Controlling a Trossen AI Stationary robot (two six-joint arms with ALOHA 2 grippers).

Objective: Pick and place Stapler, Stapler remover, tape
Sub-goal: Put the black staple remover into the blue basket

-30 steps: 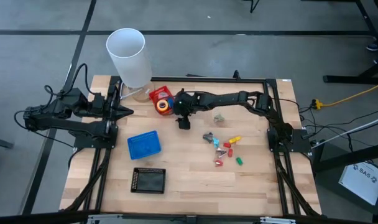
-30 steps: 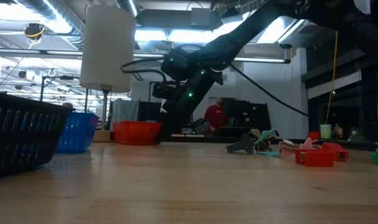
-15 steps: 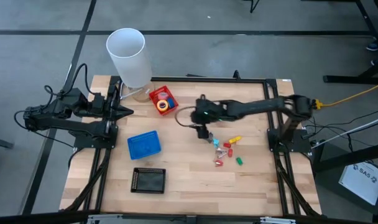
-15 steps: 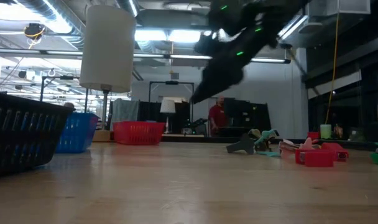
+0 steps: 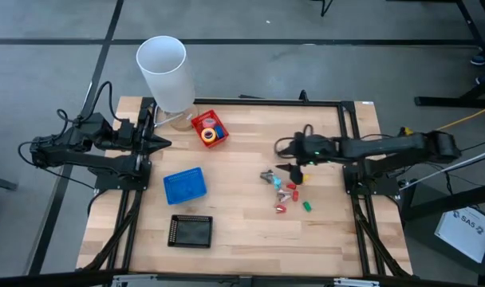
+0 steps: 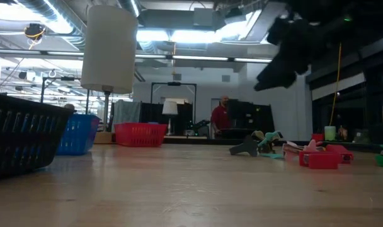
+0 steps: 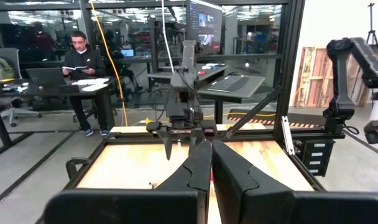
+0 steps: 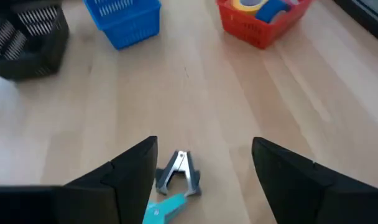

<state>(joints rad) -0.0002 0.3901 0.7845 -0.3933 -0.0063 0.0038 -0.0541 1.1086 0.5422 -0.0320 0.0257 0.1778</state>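
R gripper (image 5: 293,169) hovers w/ jaws apart over the staple remover (image 8: 178,172) by the small-parts cluster, approx 3 o'clock of table centre. Tape rolls (image 5: 211,133) sit in red basket (image 5: 199,122) at 11 o'clock. Bare wood table (image 5: 250,231) toward 6. L gripper (image 5: 164,143) at 9 o'clock edge, jaws together.

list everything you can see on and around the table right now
red basket: one, red, far side of the table, tape rolls inside, yellow and blue showing
blue basket: one, blue, left of centre
black basket: one, black, near edge
white cylinder: one, white, far left corner
staple remover: one, grey, below the right gripper
small pieces: several, red, yellow, green, right of centre
people: two, one seated at a desk beyond the table, one in a red shirt in the background
left gripper: shut, parked at the left edge
right gripper: open, above the small pieces
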